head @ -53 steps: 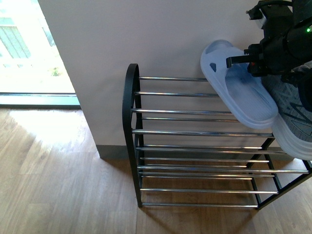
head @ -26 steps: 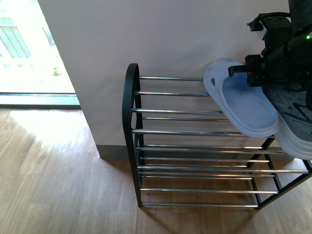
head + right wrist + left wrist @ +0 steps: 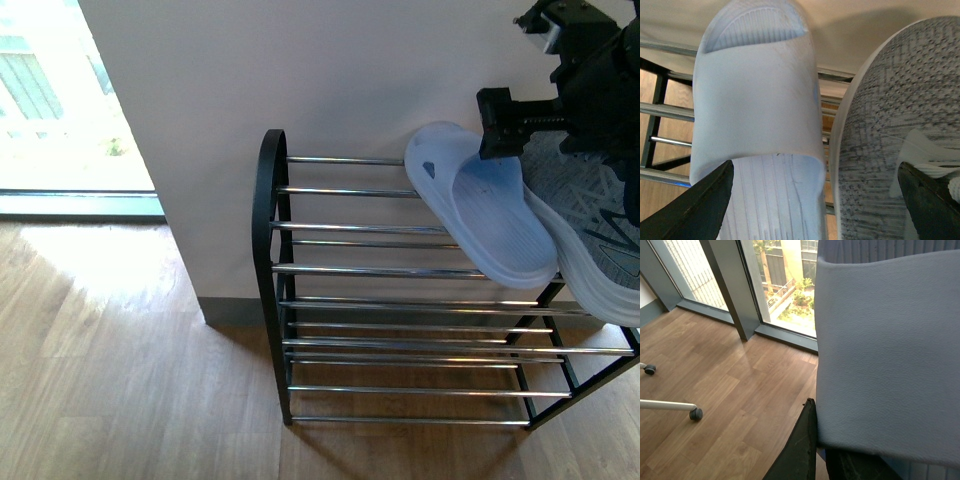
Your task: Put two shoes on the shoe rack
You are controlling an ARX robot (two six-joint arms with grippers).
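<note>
The black shoe rack [image 3: 268, 230] with chrome bars stands against the white wall. A light blue slipper [image 3: 485, 210] lies slanted across its top bars, toe toward the wall. It rests against a grey knit sneaker [image 3: 592, 235] with a thick white sole at the right edge. My left gripper [image 3: 500, 130] is shut on another slipper's strap [image 3: 890, 350], which fills the left wrist view beside one dark finger [image 3: 802, 445]. My right gripper [image 3: 815, 167] hangs open above both shoes, with the slipper [image 3: 757, 95] and the sneaker [image 3: 885, 130] between its spread fingers.
Lower tiers of the rack [image 3: 420, 350] show bare bars. Wood floor [image 3: 120, 380] spreads to the left and front, with a bright window [image 3: 50, 100] at far left. A chair leg with a caster [image 3: 695, 413] stands on the floor near tall windows [image 3: 785, 280].
The slipper has come down from the air onto the top bars and shifted slightly left. The arm that held it has opened its gripper.
</note>
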